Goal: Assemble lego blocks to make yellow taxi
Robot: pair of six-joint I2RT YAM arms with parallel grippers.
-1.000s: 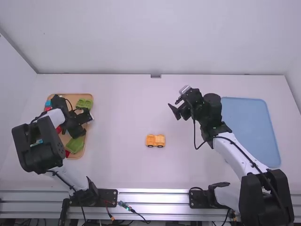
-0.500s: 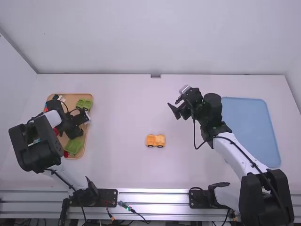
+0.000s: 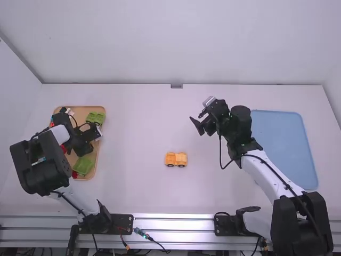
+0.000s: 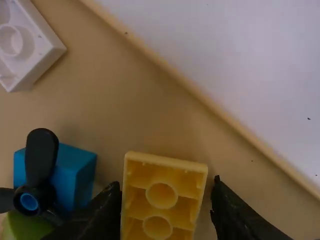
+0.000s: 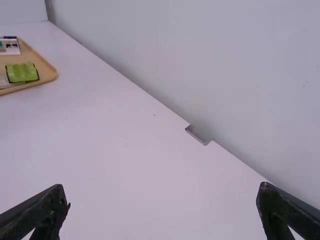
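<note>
Plainly spread, left gripper [image 3: 85, 147] straddles hollow, tubed yellow block [image 4: 161, 196]; right gripper [image 3: 196, 119] gapes.

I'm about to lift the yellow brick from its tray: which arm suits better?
Left, I'd say: the left gripper is open around the yellow brick, while the right gripper is far from the tray.

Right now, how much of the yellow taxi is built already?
A small orange-yellow car with dark wheels stands on the table, so its bottom part looks done. A yellow block in the tray is between the left gripper's open fingers, but not gripped. Left to do, probably: pick it up and fit it onto the car.
</note>
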